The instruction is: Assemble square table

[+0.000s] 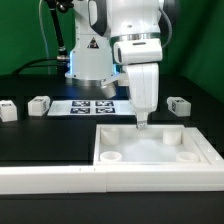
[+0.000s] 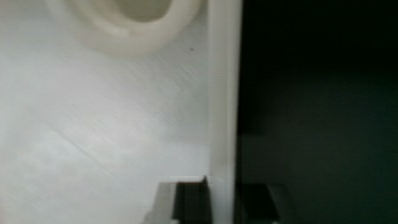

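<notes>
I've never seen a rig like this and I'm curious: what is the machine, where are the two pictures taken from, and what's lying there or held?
The white machine is a robot arm with a two-finger gripper. The exterior view watches the scene from off the arm; the wrist view looks past the fingers. On the black table lie the square table top with corner sockets, three short tagged legs, the marker board and a long white wall. The gripper is shut on the top's raised rim.

A green backdrop [image 1: 25, 30] stands behind the evenly lit black table [image 1: 40, 140].
</notes>
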Available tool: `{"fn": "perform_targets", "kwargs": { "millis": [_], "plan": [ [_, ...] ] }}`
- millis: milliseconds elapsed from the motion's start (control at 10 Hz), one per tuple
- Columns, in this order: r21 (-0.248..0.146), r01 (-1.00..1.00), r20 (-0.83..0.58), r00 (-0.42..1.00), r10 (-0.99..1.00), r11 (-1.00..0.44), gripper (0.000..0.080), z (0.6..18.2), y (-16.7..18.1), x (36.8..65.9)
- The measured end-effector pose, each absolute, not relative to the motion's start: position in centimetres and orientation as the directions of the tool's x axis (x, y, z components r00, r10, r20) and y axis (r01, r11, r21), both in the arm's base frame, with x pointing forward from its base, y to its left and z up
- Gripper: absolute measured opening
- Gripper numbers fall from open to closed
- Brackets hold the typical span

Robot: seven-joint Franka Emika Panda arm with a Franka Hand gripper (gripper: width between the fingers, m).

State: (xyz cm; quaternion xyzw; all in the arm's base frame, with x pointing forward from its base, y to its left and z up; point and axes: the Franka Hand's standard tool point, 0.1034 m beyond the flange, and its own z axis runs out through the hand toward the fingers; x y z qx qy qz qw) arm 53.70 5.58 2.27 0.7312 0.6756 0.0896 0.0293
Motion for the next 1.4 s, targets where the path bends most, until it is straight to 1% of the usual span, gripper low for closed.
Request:
{"fn": "perform_targets", "kwargs": {
  "millis": [300,400,700,1000,1100,1200,1300,1400],
  "plan": [
    [0.165,0.983,0.091,0.065,0.994,-0.08,0.0057,2.26,5.63,53.72],
    [0.172,0.984,0.087,0.036,0.996,-0.051,0.0057,2.26,5.87,53.88],
    [0.152,0.986,0.082,0.052,0.995,-0.064,0.0057,2.25,5.98,53.88],
    [0.151,0.986,0.082,0.054,0.995,-0.066,0.0057,2.22,5.95,53.85],
    [0.151,0.986,0.082,0.054,0.995,-0.066,0.0238,2.21,5.94,53.85],
    [0.15,0.986,0.082,0.054,0.995,-0.066,0.0374,2.2,5.94,53.84],
    [0.15,0.986,0.082,0.054,0.995,-0.066,0.0374,2.19,5.94,53.84],
    [0.15,0.986,0.082,0.054,0.995,-0.066,0.0553,2.19,5.94,53.83]
  ]
}}
